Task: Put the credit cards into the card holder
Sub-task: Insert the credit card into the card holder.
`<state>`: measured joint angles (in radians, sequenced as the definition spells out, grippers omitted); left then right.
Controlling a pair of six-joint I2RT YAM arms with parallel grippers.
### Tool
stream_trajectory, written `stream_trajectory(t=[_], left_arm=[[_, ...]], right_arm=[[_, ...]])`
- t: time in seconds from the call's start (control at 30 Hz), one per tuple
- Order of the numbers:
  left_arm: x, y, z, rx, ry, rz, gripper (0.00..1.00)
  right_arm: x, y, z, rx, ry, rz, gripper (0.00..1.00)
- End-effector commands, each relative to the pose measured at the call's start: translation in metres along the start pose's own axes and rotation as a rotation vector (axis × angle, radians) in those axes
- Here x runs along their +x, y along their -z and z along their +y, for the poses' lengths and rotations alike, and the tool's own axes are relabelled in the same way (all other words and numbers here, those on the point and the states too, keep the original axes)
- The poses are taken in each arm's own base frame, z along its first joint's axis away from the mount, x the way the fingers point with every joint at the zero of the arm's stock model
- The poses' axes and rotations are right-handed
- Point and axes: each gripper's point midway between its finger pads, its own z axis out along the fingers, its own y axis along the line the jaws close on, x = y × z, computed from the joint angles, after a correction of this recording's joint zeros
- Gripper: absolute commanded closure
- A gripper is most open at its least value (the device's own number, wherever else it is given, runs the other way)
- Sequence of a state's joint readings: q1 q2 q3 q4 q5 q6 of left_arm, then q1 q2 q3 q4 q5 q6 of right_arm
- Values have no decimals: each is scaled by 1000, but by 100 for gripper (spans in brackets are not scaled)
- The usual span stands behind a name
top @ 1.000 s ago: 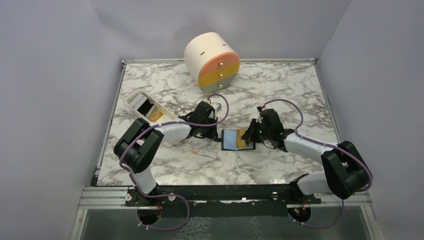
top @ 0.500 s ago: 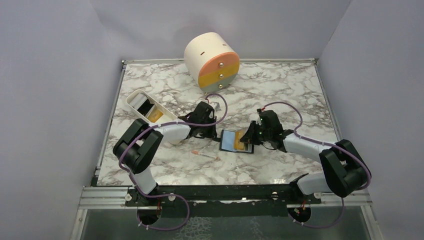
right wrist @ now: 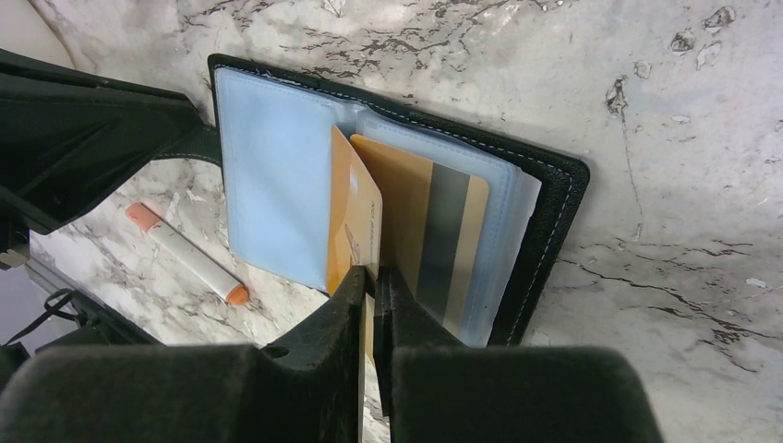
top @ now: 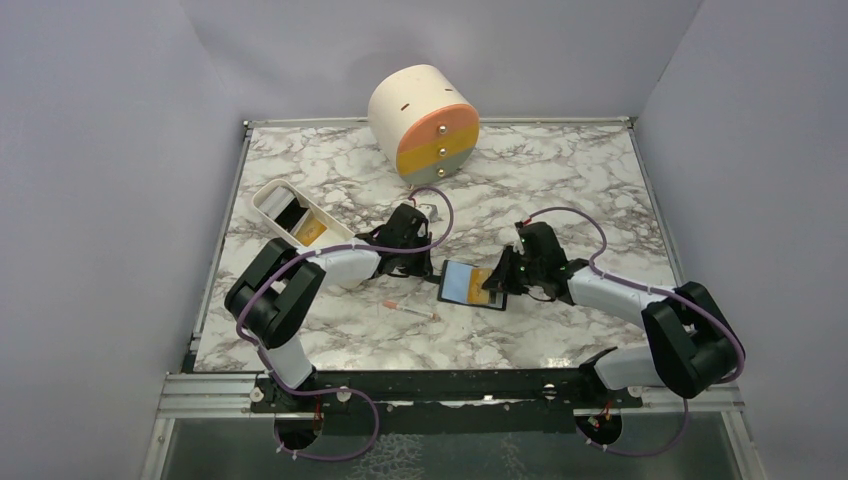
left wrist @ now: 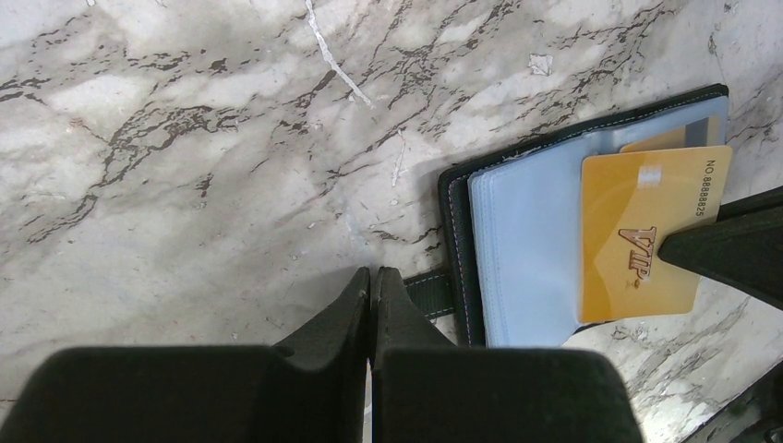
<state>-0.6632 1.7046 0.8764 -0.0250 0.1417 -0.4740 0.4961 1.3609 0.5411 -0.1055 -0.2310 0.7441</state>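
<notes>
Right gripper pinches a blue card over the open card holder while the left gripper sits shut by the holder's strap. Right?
Not quite. The card in the right gripper is orange-yellow, not blue; the right wrist view shows it pinched over the open card holder. The left gripper is shut by the strap, as stated.

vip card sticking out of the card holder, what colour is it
Orange-yellow. The VIP card shows best in the left wrist view.
</notes>
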Motion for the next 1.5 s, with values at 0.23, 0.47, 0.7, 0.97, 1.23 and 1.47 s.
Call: stream_trajectory(t=[0.23,0.47,0.7,0.97,1.23,1.47], left_arm=[[31,-4,17,-57,29,79,100],[35,-2,18,-58,33,77,100],[43,-2,20,-65,44,86,100],[39,5,18,-62,43,62,100],[40,5,16,-56,44,63,100],[43,4,13,-50,46,65,100]], right_arm=[[12,-6,-16,67,-34,40,96],[10,-5,-22,97,-76,5,96],[12,-6,-18,66,-79,4,96],[6,1,-23,91,-97,-47,96],[9,-2,-25,92,-96,-38,97],[8,-6,-11,20,-79,-25,96]])
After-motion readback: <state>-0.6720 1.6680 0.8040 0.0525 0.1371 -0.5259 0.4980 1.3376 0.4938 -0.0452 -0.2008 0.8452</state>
